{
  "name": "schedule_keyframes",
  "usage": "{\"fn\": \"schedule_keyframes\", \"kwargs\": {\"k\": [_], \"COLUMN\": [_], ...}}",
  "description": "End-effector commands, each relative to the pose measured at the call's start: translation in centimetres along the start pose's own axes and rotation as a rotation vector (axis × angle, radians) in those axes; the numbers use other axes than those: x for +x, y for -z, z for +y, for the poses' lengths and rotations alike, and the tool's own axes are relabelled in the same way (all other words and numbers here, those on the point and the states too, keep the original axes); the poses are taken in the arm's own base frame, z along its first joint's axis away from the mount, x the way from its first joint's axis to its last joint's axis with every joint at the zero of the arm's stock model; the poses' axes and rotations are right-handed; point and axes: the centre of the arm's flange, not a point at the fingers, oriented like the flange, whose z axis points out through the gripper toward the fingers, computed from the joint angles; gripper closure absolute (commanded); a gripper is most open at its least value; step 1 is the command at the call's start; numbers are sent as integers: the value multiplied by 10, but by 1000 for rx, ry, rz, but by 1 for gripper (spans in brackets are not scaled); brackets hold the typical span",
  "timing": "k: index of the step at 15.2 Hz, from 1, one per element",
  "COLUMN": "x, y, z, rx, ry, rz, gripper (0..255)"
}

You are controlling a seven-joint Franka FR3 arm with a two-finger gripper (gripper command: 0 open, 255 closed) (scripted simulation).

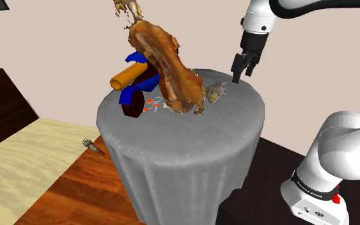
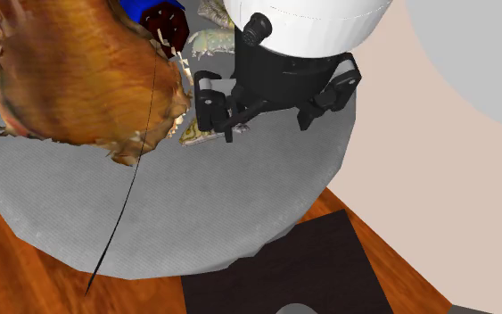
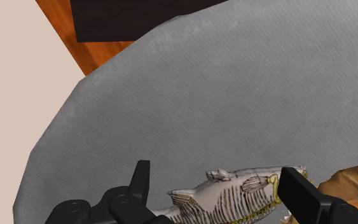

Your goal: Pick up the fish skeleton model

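Note:
The fish skeleton model [image 1: 215, 94] is pale grey with yellowish ribs and lies on the round grey table [image 1: 191, 147], close to the big brown object. My black gripper [image 1: 238, 75] hangs a little above the table, just to the shoulder view's right of the fish. In the wrist view the fish skeleton [image 3: 231, 194] lies on the cloth between the open fingers [image 3: 139, 184], which stand apart and do not clasp it. From the second exterior view, the gripper [image 2: 267, 120] is over the table's right side, with the fish [image 2: 202, 136] poking out beside one finger.
A large glossy brown object [image 1: 165, 61] rears up on the table next to the fish. Behind it are a blue toy with an orange cylinder [image 1: 128, 75] and a dark red wheel [image 1: 132, 106]. A small item [image 1: 93, 146] lies on the floor. The table's edge [image 3: 50, 140] is near.

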Motion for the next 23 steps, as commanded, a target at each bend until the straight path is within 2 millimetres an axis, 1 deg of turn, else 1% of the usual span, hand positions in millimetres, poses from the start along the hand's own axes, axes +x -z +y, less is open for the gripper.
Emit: {"fn": "schedule_keyframes", "kwargs": {"k": [1,3,6,8,11,12,18,19,21,22,23], "x": [0,30,75,102,141,142,139,139,139,138,138], "y": [0,-5,-14,-21,-33,-34,-65,-74,-74,-73,-73], "z": [0,3,13,25,48,49,50,51,51,51,51], "rx": [0,-10,-25,-35,-50,-51,-51,-51,-51,-51,-51], "ry": [0,-120,-300,-420,-599,-608,-608,-608,-608,-608,-608], "rz": [0,-30,-75,-106,-151,-153,-153,-153,-153,-153,-153], "gripper": [0,0,0,0,0,0,0,0,0,255,255]}}
